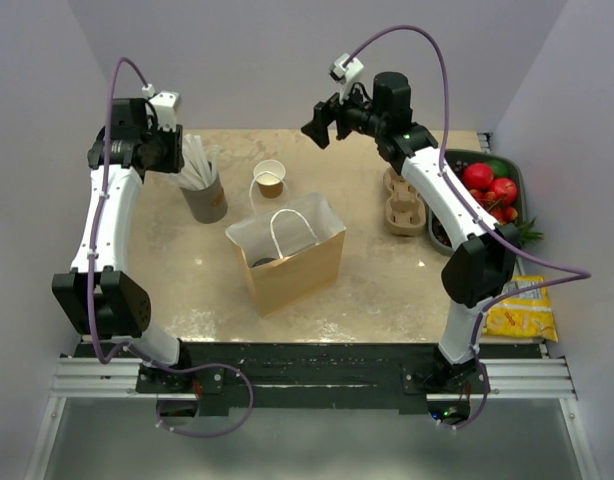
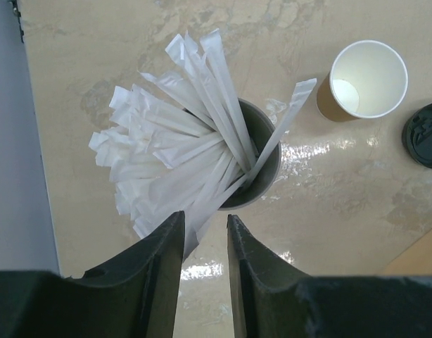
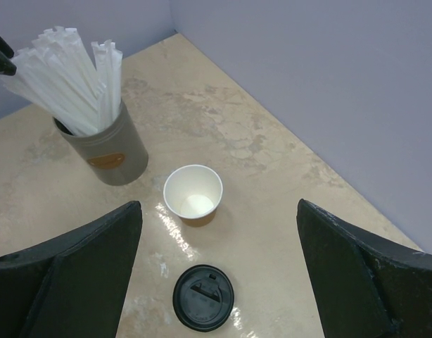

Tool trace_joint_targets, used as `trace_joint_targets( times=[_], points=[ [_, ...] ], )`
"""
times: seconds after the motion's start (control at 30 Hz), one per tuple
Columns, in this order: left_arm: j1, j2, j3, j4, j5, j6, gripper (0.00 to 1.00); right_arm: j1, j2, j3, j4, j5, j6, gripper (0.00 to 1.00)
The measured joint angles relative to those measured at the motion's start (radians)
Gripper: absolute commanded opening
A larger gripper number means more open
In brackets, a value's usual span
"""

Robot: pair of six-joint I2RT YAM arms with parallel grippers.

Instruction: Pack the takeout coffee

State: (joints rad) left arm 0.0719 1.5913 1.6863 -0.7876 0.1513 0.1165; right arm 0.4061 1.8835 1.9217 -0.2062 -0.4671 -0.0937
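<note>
On the worktop [image 3: 272,141], almost straight below my wide-open, empty right pincer [image 3: 217,211], the takeout coffee's black lid lay flat near the lidless cup [image 3: 193,196], while my left pincer [image 2: 204,218], narrowly parted and holding nothing, hovered off at the straws [image 2: 174,141].

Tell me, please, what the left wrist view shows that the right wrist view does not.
Only left wrist: a corner of the brown paper bag and the left gripper, jaws narrowly apart. Only right wrist: the orange label on the straw cup and the right gripper, wide open. Both: straw cup, lidless cup, the black lid of the takeout coffee.
</note>
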Motion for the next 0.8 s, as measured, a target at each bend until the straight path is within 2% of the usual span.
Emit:
trace_joint_targets(
  times=[0.17, 0.3, 0.63, 0.73, 0.8],
  points=[
    [0.000, 0.000, 0.000, -0.006, 0.001, 0.003, 0.24, -0.002, 0.000, 0.000, 0.001, 0.000, 0.002, 0.94],
    [0.000, 0.000, 0.000, -0.007, -0.001, 0.006, 0.30, -0.002, 0.000, 0.000, 0.001, 0.000, 0.003, 0.94],
    [0.000, -0.004, -0.019, -0.016, -0.026, 0.010, 0.28, -0.002, 0.000, 0.000, 0.001, 0.000, 0.003, 0.94],
    [0.000, -0.013, -0.029, -0.019, -0.032, 0.015, 0.20, -0.002, 0.000, 0.000, 0.001, 0.000, 0.004, 0.94],
    [0.000, -0.020, -0.032, -0.023, -0.034, 0.018, 0.05, -0.002, 0.000, 0.000, 0.002, 0.000, 0.004, 0.94]
  ],
)
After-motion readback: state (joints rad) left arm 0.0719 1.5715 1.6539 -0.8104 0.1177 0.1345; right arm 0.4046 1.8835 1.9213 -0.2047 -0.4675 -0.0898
